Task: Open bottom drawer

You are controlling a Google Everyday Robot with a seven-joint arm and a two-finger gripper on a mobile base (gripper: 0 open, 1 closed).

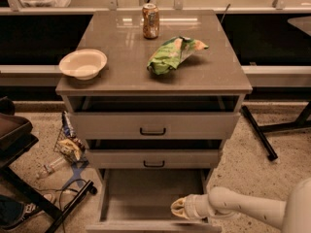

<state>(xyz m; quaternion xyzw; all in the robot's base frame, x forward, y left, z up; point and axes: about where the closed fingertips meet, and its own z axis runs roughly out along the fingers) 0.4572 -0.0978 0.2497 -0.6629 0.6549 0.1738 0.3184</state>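
Litter (69, 148) lay on the floor well left of the gripper (179, 209). Just beyond it stood the middle drawer (154, 158), then the top drawer (153, 125), both slightly out. Farther off, on the cabinet top (214, 74), sat a bowl (82, 63) to the left, a green bag (172, 55) and a can (150, 21). The gripper hung over the bottom drawer (141, 198), which was pulled far out, near its right front corner. It was clenched. Three drawers, one bowl, one bag, one can.
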